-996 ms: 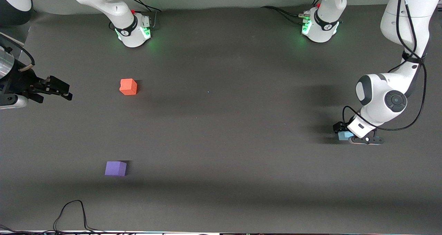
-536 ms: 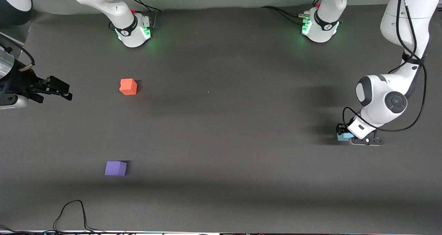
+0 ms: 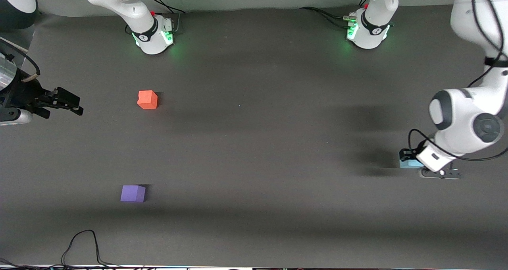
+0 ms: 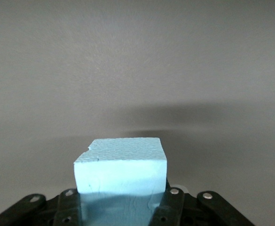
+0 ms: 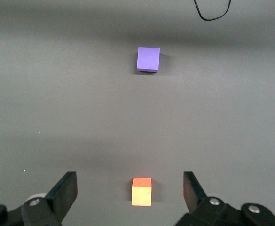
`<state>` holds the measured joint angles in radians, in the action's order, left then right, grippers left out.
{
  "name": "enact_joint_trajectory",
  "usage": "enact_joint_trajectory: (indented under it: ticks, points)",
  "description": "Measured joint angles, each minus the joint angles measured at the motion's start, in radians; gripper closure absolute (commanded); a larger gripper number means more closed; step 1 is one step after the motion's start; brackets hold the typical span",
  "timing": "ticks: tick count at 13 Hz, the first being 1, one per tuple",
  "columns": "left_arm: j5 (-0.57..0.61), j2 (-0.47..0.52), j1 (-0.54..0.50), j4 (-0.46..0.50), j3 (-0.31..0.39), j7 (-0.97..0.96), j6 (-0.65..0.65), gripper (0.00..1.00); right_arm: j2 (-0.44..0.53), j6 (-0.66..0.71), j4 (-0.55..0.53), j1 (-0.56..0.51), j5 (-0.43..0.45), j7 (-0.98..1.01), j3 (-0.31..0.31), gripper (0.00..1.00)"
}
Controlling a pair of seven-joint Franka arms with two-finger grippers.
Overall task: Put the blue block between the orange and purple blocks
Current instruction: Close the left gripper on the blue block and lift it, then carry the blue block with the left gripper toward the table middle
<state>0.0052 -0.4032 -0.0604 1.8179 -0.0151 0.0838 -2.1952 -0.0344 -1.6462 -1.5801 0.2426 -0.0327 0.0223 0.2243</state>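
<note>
The light blue block (image 3: 409, 163) (image 4: 121, 165) sits between the fingers of my left gripper (image 3: 413, 162) (image 4: 121, 197), which is shut on it well above the mat at the left arm's end of the table. The orange block (image 3: 147, 99) (image 5: 141, 191) rests toward the right arm's end. The purple block (image 3: 133, 193) (image 5: 148, 59) lies nearer to the front camera than the orange one. My right gripper (image 3: 73, 104) (image 5: 129, 175) hangs open and empty beside the orange block, at the table's edge.
A black cable (image 3: 83, 242) (image 5: 212, 12) loops on the mat near the front edge, nearer to the camera than the purple block. The two arm bases (image 3: 152, 35) (image 3: 367, 31) stand along the back of the dark mat (image 3: 254, 143).
My left gripper has shut on the blue block and lifted it, drifting toward the left arm's end of the table. The right arm has not moved.
</note>
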Motion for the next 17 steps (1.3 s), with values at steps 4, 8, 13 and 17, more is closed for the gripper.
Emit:
enact_joint_trajectory:
  ticks: [4,8,13,17]
  points:
    - [-0.006,0.045,0.067,-0.191,-0.015,-0.109,0.285,0.55,0.0,0.0,0.0,0.0,0.0,0.0,0.0,0.0]
    - [-0.02,0.037,0.266,-0.281,-0.023,-0.401,0.329,0.55,0.0,0.0,-0.001,0.0,0.0,0.0,0.0,0.0]
    - [-0.029,-0.061,0.565,-0.406,-0.029,-0.774,0.326,0.55,0.0,0.0,-0.002,0.0,0.0,0.0,0.0,0.0]
    - [0.031,-0.248,0.797,-0.545,-0.027,-1.007,0.259,0.55,0.0,0.0,-0.003,0.0,0.0,0.0,0.001,0.0]
